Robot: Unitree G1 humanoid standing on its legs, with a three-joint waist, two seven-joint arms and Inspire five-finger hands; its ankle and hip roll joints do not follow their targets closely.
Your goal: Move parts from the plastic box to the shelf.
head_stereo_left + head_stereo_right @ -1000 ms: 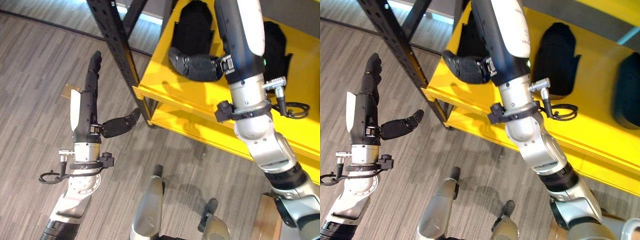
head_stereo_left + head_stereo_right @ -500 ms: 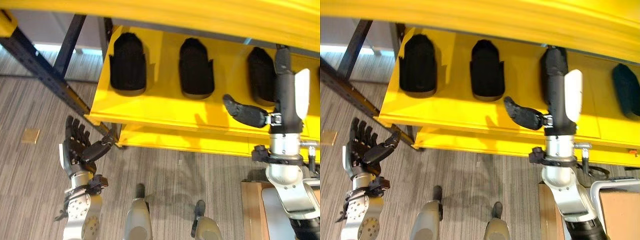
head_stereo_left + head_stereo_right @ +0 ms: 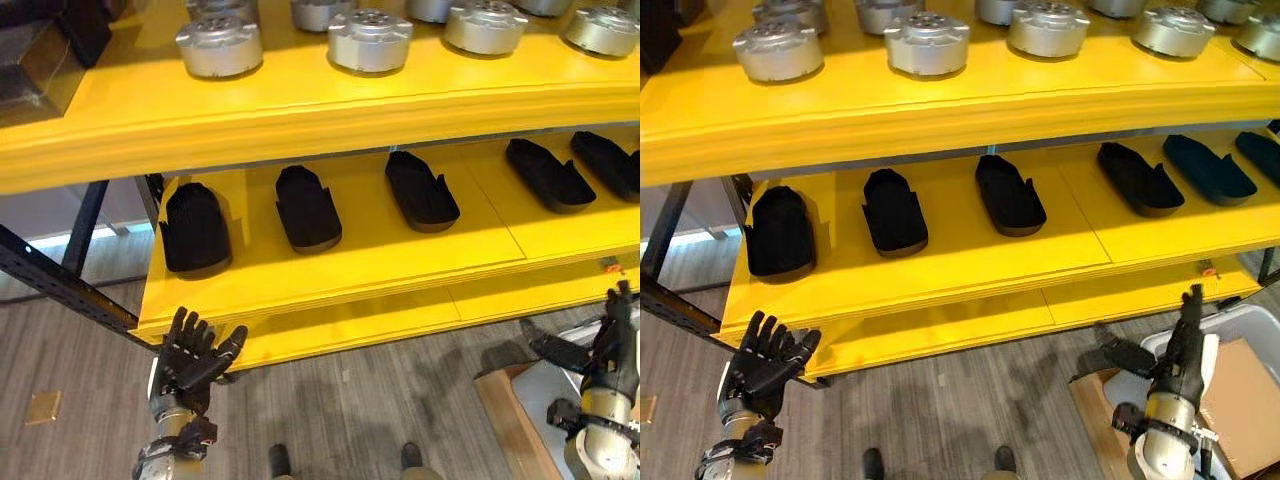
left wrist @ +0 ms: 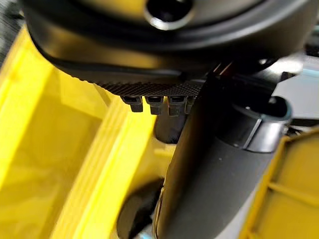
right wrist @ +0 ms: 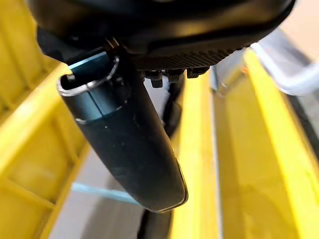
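The yellow shelf (image 3: pixel 940 100) fills the scene and serves as the landmark. On its upper level stands a row of silver round metal parts (image 3: pixel 927 42), each a flat, flanged disc with a raised hub, set side by side and apart from one another. On the level below lies a row of black moulded parts (image 3: pixel 894 211), flat and shoe-shaped with a notched side, spaced unevenly along the board with their long sides pointing into the shelf. A dark metal upright with a diagonal brace (image 3: pixel 60 280) holds up the shelf's left end. Below and in front of the shelf is a grey wood-pattern floor (image 3: pixel 970 410); a small tan square (image 3: pixel 43 407) lies on it left of the shelf's left corner.

At the shelf's right end, low down, a grey plastic box (image 3: pixel 1250 335) stands with a brown cardboard sheet (image 3: pixel 1240 385) in it; beside it is a wooden edge (image 3: pixel 505 410). Its contents cannot be made out.

The left hand (image 3: pixel 762 368) hangs just below the left corner of the shelf's lower board, fingers spread and straight, thumb out, holding nothing. The right hand (image 3: pixel 1185 335) rises in front of the shelf's right end, just beside the plastic box, fingers straight up and thumb stretched to the side, likewise empty. Neither hand touches the shelf.
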